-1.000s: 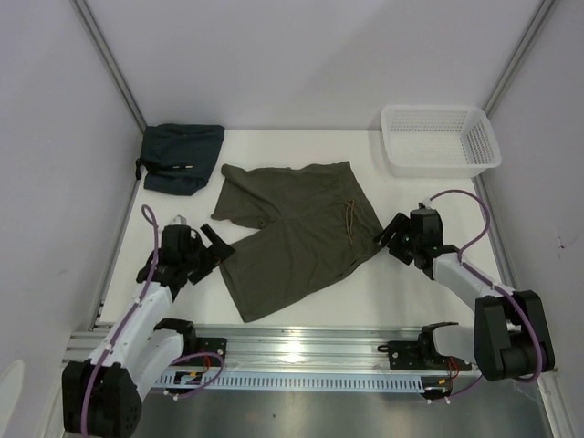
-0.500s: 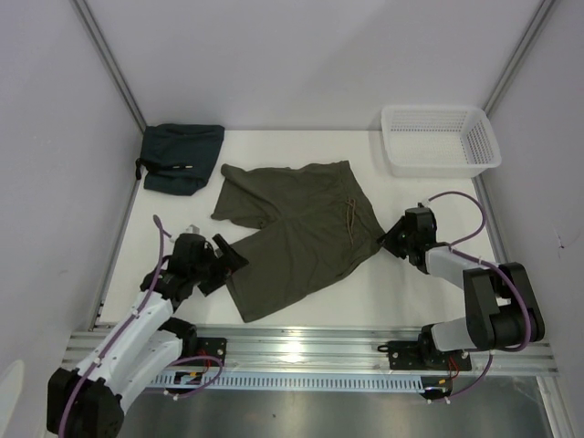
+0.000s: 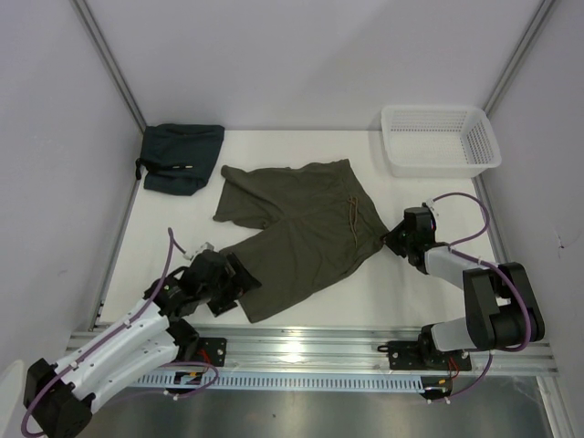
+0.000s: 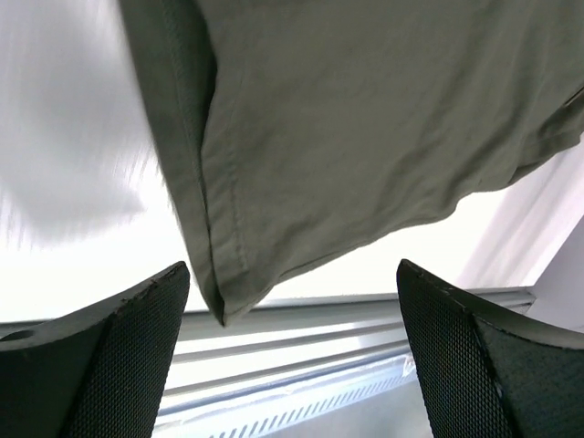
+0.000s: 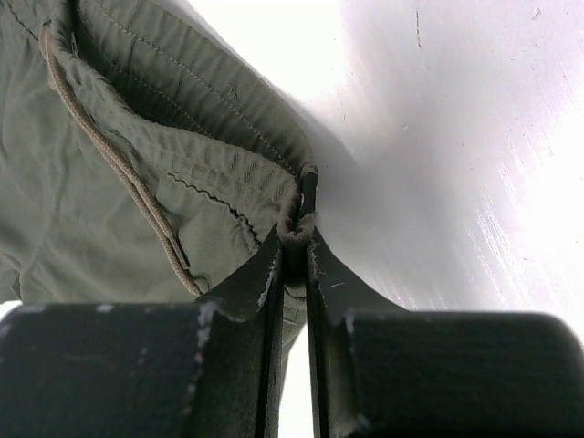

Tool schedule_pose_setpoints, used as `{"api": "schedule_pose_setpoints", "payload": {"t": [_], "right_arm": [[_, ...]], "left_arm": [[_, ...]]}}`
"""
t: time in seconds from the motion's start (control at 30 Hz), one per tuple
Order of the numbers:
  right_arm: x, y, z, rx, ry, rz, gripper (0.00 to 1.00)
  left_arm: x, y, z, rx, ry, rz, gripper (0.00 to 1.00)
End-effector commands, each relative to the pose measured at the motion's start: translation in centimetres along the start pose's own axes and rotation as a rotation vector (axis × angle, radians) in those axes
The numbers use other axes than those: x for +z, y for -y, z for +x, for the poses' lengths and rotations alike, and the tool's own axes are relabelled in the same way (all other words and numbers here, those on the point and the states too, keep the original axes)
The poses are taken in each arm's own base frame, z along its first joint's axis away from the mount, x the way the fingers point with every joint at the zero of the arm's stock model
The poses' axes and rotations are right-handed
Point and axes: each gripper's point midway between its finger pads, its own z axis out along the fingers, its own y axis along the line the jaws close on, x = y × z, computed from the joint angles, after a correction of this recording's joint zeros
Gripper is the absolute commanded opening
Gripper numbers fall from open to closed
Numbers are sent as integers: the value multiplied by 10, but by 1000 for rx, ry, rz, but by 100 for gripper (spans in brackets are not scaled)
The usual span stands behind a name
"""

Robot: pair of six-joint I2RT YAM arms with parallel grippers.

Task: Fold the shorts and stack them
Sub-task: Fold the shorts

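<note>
Near the front-left edge of the desk, the left gripper (image 3: 242, 285) gapes wide around the hem corner of the shorts (image 3: 297, 233), gripping nothing. The shorts lie spread flat mid-desk. At their right side, the right gripper (image 3: 391, 239) is pinched tight on the waistband.

A white table (image 3: 301, 146) fills the middle of the top view, boxed in by plain pale grey walls: the back wall (image 3: 310, 64) along the top, the left wall (image 3: 55, 182) and the right wall (image 3: 547, 201) at the sides. Thin aluminium struts (image 3: 109, 64) run diagonally down from the two upper corners. A white plastic basket (image 3: 433, 166) stands at the table's upper right. Across the bottom lies a silver metal rail (image 3: 310, 347), with soft overhead light glaring off its middle.
</note>
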Motion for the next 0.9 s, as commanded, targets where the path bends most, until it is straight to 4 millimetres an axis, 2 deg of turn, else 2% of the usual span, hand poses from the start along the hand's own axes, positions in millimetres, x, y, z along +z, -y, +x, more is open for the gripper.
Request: {"api": "schedule_pose_setpoints", "payload": {"t": [0.0, 0.23, 0.27, 0.4, 0.53, 0.63, 0.87], "right_arm": [[-3, -12, -21, 14, 86, -7, 0], [-2, -12, -23, 12, 96, -1, 0], [-2, -13, -23, 10, 96, -3, 0], [-1, -17, -25, 5, 94, -7, 0], [-2, -19, -24, 6, 94, -13, 0], [-3, -22, -26, 5, 99, -19, 0], [-6, -23, -29, 6, 115, -20, 0]], "left_arm": [[-8, 2, 10, -41, -35, -8, 96], [-11, 5, 44, -5, -159, -25, 96], [-13, 6, 54, 14, -191, -17, 96], [-10, 8, 75, -25, -247, -18, 96], [-5, 12, 76, -31, -245, -18, 95], [-1, 15, 75, -45, -237, -15, 90], [9, 1, 79, -82, -238, -51, 89]]}}
